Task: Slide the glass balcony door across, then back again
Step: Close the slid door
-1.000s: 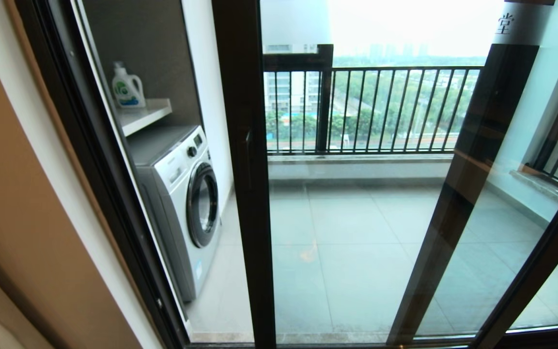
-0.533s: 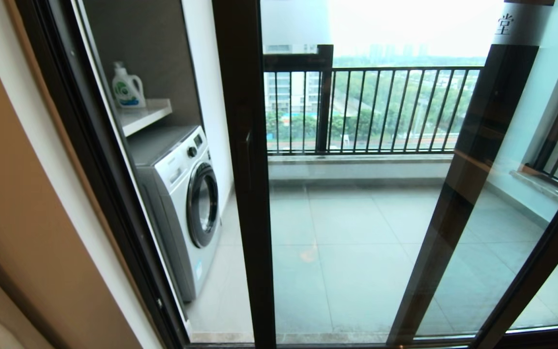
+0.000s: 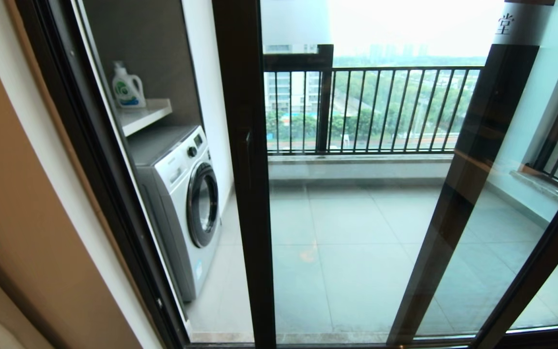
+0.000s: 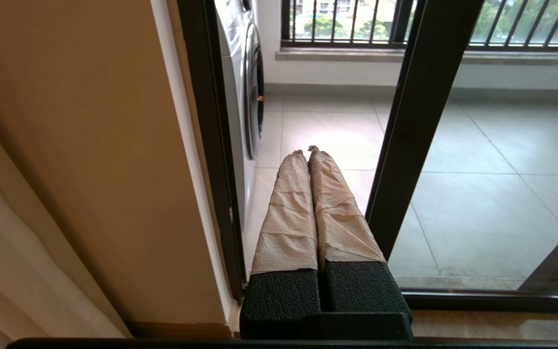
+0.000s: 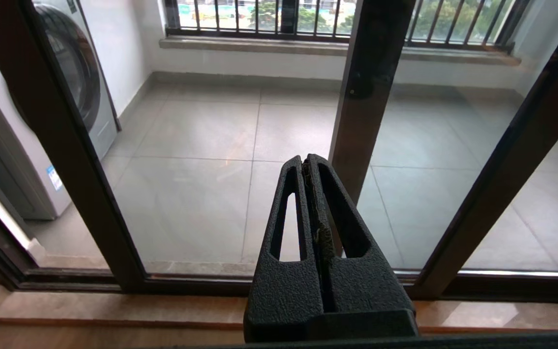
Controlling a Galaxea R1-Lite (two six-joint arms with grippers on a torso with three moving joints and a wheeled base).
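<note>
The glass balcony door (image 3: 356, 218) stands part-way open. Its dark leading frame post (image 3: 245, 145) carries a black bar handle (image 3: 248, 154), and a gap lies between that post and the outer frame (image 3: 114, 194) on the left. A frosted band (image 3: 293, 22) runs along the top of the glass. Neither gripper shows in the head view. In its wrist view, my left gripper (image 4: 306, 151), its fingers wrapped in beige tape, is shut and empty, pointing into the gap just beside the door post (image 4: 414, 121). My right gripper (image 5: 304, 160) is shut and empty, low before the door glass (image 5: 187, 194).
A white washing machine (image 3: 182, 203) stands on the balcony behind the gap, with a detergent bottle (image 3: 126, 87) on a shelf above. A second door panel's post (image 3: 458, 194) slants at the right. A balcony railing (image 3: 380, 111) is beyond. A tan wall (image 3: 17, 218) flanks the left.
</note>
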